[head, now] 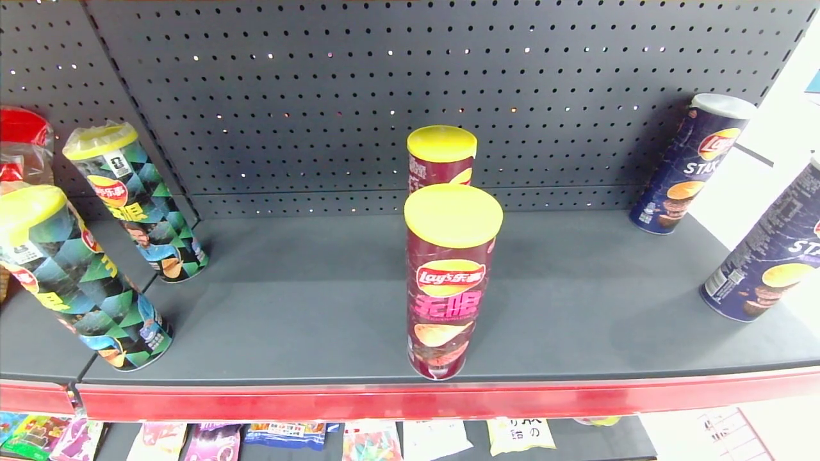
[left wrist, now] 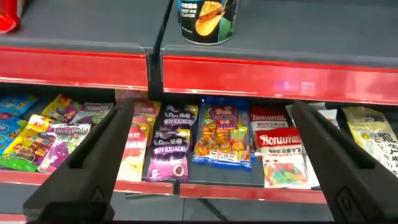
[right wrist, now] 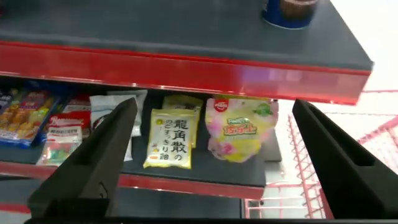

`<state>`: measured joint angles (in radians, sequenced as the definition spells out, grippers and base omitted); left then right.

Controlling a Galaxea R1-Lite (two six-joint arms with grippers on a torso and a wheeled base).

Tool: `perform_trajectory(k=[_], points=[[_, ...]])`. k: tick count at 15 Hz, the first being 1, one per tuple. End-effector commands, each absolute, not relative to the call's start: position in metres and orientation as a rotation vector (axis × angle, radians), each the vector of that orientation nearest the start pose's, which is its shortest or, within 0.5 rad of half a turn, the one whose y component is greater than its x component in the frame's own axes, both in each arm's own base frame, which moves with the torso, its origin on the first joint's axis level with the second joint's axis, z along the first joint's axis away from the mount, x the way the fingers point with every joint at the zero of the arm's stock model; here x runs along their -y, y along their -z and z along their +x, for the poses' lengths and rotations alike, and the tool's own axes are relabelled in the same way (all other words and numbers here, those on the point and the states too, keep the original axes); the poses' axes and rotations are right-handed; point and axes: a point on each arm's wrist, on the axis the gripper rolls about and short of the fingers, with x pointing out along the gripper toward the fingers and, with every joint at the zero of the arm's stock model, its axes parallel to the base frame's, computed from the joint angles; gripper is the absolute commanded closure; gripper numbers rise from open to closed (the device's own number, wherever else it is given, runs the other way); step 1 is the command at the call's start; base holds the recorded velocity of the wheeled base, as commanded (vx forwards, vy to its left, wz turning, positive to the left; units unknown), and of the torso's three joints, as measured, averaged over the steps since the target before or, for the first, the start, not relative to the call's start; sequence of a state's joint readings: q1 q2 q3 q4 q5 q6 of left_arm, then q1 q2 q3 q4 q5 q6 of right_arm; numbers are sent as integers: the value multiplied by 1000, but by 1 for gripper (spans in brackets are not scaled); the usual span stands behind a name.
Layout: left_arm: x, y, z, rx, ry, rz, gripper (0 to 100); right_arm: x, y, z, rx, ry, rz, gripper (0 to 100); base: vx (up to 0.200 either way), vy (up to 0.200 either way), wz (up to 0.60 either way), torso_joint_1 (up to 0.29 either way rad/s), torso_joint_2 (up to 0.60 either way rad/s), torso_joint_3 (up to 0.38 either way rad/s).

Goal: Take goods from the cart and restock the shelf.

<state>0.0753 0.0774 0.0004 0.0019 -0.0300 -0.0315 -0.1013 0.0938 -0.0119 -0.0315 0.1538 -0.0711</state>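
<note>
A dark grey shelf (head: 576,307) with a red front lip carries chip cans. Two maroon cans with yellow lids stand in the middle, one at the front (head: 448,282) and one behind it (head: 441,157). My left gripper (left wrist: 211,162) is open and holds nothing; it hangs in front of the shelf's red lip (left wrist: 273,78), below a green can's base (left wrist: 208,22). My right gripper (right wrist: 214,162) is open too and holds nothing, in front of the lower shelf under a navy can's base (right wrist: 289,12). Red cart wire (right wrist: 305,168) shows beside it.
Two green-patterned cans (head: 138,202) (head: 70,282) stand at the left, two navy cans (head: 688,163) (head: 769,256) at the right. Snack bags fill the lower shelf, among them a yellow bag (right wrist: 171,140) and a pink bag (right wrist: 241,127). Bare shelf floor lies between the can groups.
</note>
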Motion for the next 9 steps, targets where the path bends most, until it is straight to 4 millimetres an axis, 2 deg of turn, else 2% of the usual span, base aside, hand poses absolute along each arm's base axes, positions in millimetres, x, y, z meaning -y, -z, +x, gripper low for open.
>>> perform_trajectory(k=[1,2,3,5,6,9], points=[[2,-77,-17,-84,-43,-32,0,-4,-83,-15,-58,-7,-64,0,0,0,0,0,0,0],[1,-76,-19,-59,39,-21,0,-1,-79,-15,-85,113,-39,0,0,0,0,0,0,0],[0,-76,-19,-50,64,-19,0,-1,-77,-15,-99,111,-9,0,0,0,0,0,0,0],[1,-76,-20,-42,56,-19,0,-2,-77,-15,-95,32,8,0,0,0,0,0,0,0],[1,-76,-21,-27,53,-19,0,0,-77,-17,-75,-88,-3,0,0,0,0,0,0,0],[1,-75,-23,-3,37,-14,0,0,-76,-20,-44,-58,0,0,0,0,0,0,0,0]])
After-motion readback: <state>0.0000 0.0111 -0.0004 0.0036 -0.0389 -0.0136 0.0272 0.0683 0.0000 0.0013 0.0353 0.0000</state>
